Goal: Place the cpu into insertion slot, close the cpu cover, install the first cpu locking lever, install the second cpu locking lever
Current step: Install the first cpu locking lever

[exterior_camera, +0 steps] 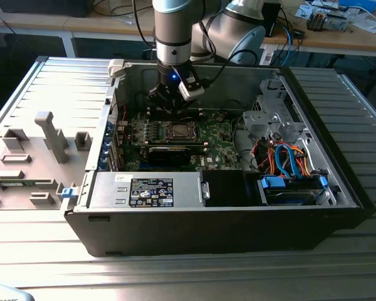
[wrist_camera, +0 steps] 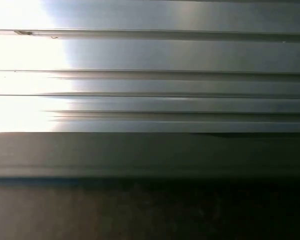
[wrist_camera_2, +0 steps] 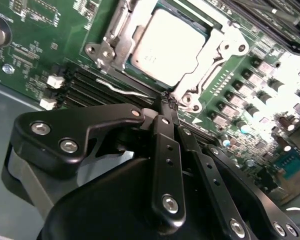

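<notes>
The cpu (wrist_camera_2: 165,42), a silver-grey square chip, lies flat in its socket on the green motherboard (wrist_camera_2: 35,45), and it also shows in the exterior view as the cpu (exterior_camera: 177,131). The cpu cover (wrist_camera_2: 230,45), a silvery frame plate, lies closed around it. A thin wire locking lever (wrist_camera_2: 125,90) runs along the socket's edge up to my fingertips. My gripper (wrist_camera_2: 167,102) is shut, its black fingers meeting at the socket's corner by the lever's end; I cannot tell if the wire is pinched. In the exterior view my gripper (exterior_camera: 169,103) hangs just behind the socket.
The open computer case (exterior_camera: 113,75) surrounds the board. A power supply (exterior_camera: 147,191) sits at the front and a drive cage with blue and orange cables (exterior_camera: 288,160) at the exterior view's right. Memory slots (wrist_camera_2: 85,87) flank the socket. Ribbed metal (wrist_camera: 150,95) shows in the first wrist view.
</notes>
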You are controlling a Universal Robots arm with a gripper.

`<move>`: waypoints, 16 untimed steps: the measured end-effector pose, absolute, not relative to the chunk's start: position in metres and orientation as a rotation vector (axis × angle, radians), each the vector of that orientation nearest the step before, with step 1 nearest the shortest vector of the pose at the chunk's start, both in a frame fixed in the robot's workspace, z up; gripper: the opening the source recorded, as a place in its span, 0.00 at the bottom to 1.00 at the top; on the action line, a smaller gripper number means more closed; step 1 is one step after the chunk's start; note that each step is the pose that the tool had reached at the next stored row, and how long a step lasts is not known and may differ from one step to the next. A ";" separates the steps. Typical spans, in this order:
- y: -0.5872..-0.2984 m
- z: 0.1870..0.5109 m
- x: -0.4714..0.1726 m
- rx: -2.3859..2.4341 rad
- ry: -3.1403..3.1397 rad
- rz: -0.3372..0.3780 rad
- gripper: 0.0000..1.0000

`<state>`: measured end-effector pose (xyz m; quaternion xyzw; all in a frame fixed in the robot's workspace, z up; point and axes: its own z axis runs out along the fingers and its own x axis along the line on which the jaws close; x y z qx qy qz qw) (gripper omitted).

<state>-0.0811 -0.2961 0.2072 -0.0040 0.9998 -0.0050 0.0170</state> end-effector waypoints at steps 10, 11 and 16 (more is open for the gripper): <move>-0.296 0.202 -0.063 -0.013 3.108 -0.016 0.11; -0.296 0.202 -0.061 -0.013 3.108 -0.016 0.11; -0.296 0.200 -0.054 -0.013 3.108 -0.016 0.11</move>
